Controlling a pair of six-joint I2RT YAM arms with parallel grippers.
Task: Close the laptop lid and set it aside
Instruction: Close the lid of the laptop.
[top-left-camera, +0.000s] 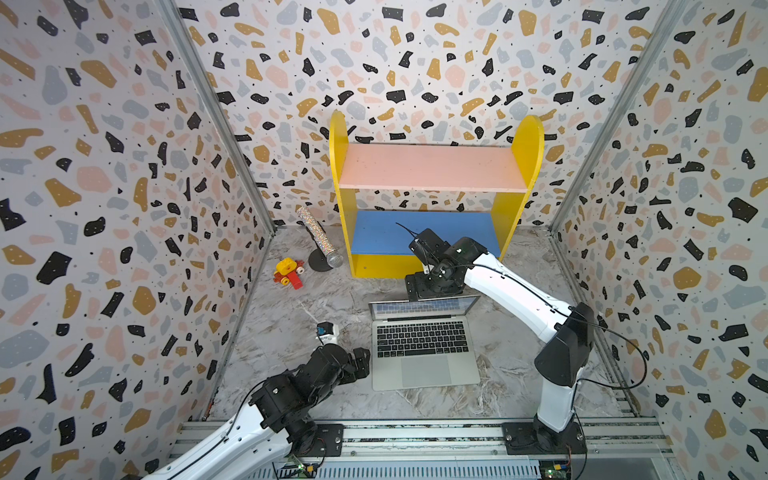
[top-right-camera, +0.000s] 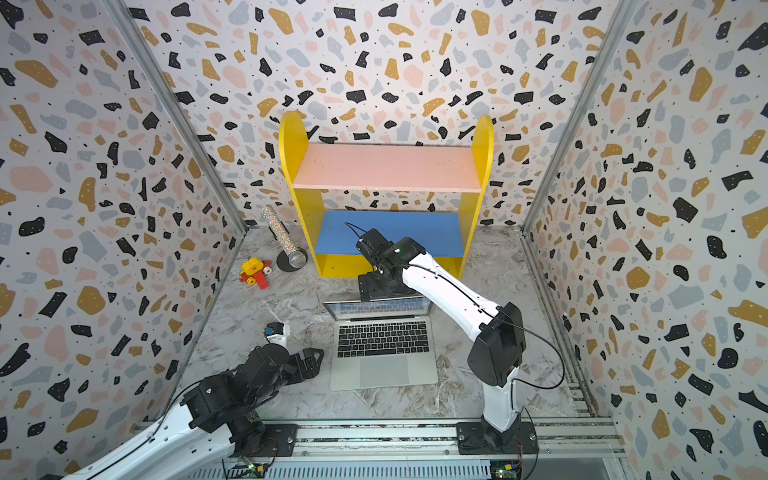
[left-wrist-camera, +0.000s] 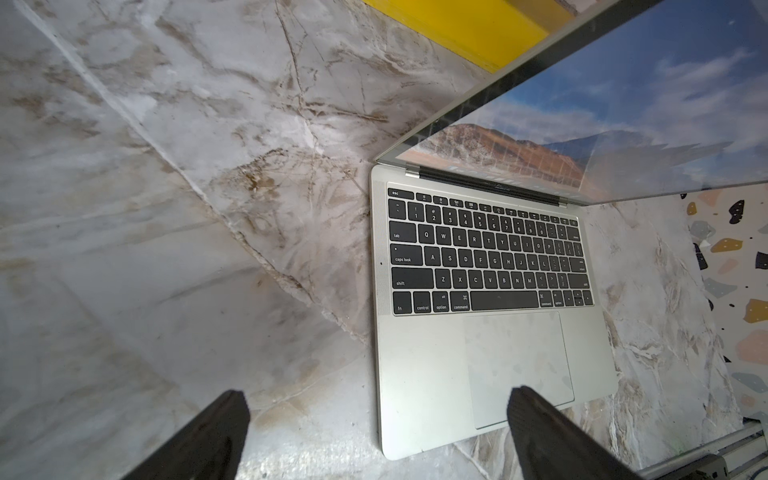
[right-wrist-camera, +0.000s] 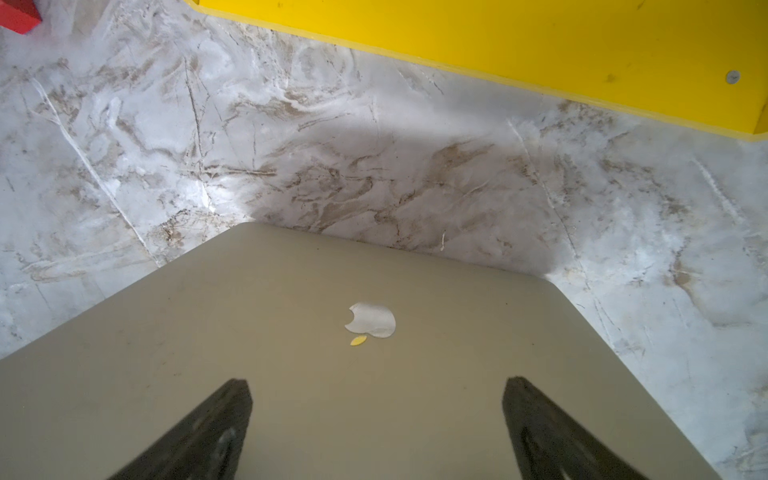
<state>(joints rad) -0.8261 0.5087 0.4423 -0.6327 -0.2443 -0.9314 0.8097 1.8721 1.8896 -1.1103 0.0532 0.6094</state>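
At ten o'clock from the laptop (top-left-camera: 424, 353) lie a toy vehicle (top-left-camera: 288, 272) and a glitter tube (top-left-camera: 318, 237), well apart from the work. The left tool (top-left-camera: 361, 363) hangs at about eight o'clock of the laptop's base, jaws spread wide and holding nothing. In the left wrist view one of its fingers (left-wrist-camera: 536, 419) shows over the trackpad's near corner and the other over the bare surface (top-left-camera: 291, 316).

The laptop sits mid-surface, keyboard up, with the laptop lid (top-left-camera: 422, 307) open and tilted partway forward over the keys. At twelve o'clock, between the lid and the yellow shelf (top-left-camera: 345, 208), the right tool (right-wrist-camera: 376, 382) is released too, fingers wide apart over the lid's outer cover, the apple logo just ahead of them. Whether it touches the cover I cannot tell.

This looks like the start of the closing step. Next, the right tool likely needs to press the lid's upper edge toward six o'clock, gently, while the left guards the base against sliding.
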